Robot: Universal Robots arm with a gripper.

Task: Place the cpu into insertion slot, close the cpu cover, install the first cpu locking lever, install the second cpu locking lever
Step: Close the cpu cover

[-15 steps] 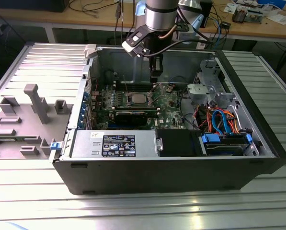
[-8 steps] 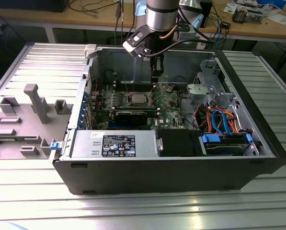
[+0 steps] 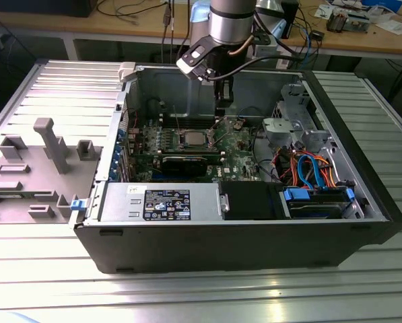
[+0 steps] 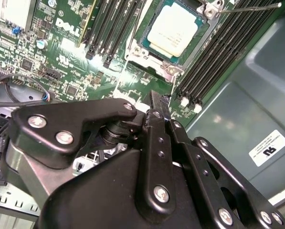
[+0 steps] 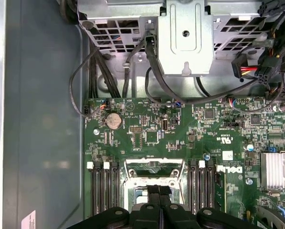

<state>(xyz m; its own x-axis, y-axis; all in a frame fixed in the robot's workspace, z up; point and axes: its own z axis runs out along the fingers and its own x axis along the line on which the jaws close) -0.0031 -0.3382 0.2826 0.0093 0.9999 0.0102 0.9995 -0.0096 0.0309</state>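
One arm in the exterior view: the gripper [image 3: 223, 114] hangs inside the open case [image 3: 221, 249], close over the motherboard, with walls all round. Second wrist view: the cpu [image 4: 173, 29] lies seated in the insertion slot [image 4: 168, 70], a thin lever [image 4: 247, 7] juts out, and the gripper is closed, empty. First wrist view: memory slots [image 5: 101, 188] flank the socket and cables [image 5: 78, 90] lie beyond, so straight vertical moves look safest.

Memory slots [image 4: 218, 57] flank the insertion slot [image 4: 152, 62] on two sides; above it stands open.
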